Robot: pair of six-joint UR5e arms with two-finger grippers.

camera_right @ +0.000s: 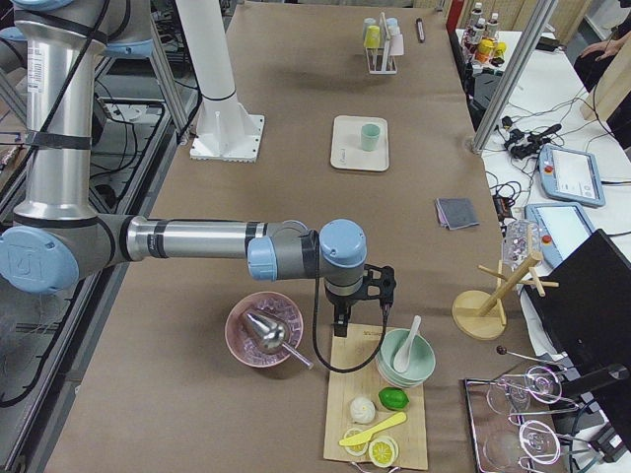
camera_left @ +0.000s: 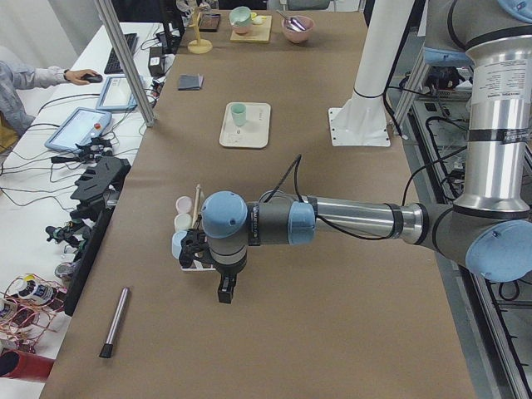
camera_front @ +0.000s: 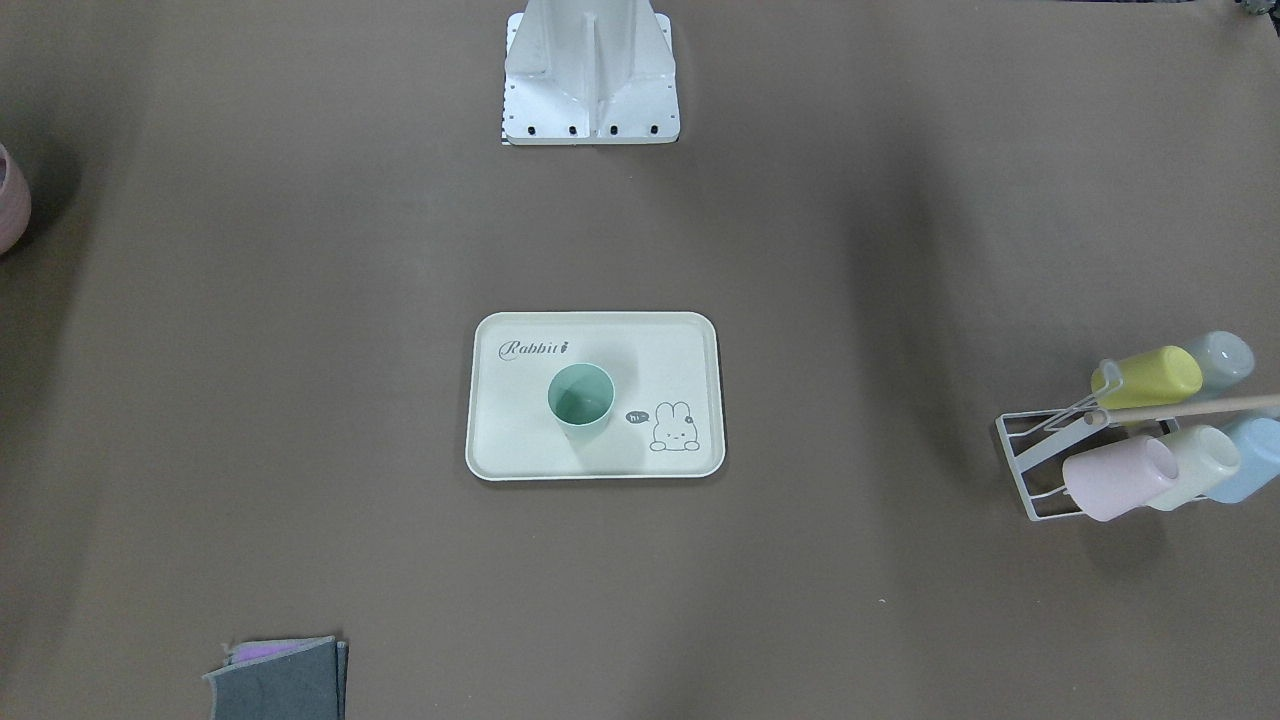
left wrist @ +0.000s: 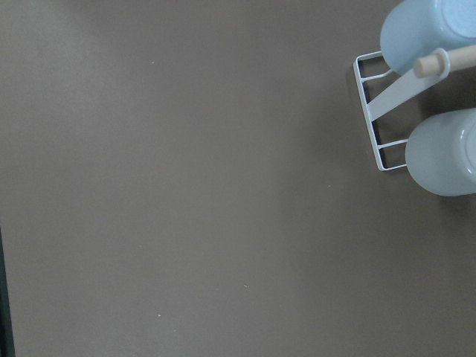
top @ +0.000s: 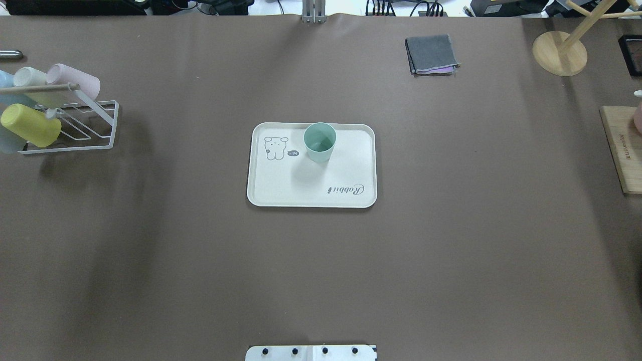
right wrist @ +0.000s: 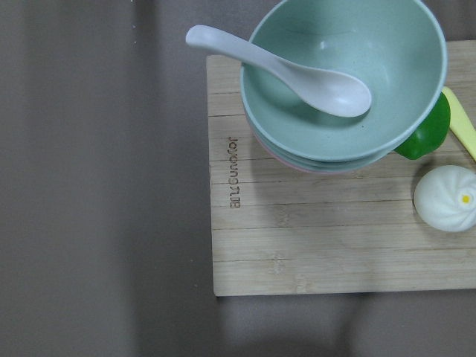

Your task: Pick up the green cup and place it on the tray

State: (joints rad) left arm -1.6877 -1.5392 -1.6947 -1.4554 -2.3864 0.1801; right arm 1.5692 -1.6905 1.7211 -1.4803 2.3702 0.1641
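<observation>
Green cup (camera_front: 580,397) upright on tray (camera_front: 500,455) at worktop (camera_front: 300,300) centre; left pincer (camera_left: 224,293), right pincer (camera_right: 341,321) well apart at opposite ends; open or closed, cannot tell.

Even overhead light, soft broad shadows, sharp focus

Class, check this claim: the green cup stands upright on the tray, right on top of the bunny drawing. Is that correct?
No. The green cup stands upright on the tray, but beside the bunny drawing, not on it; the drawing is fully uncovered. The exterior front-facing view shows this.
</observation>
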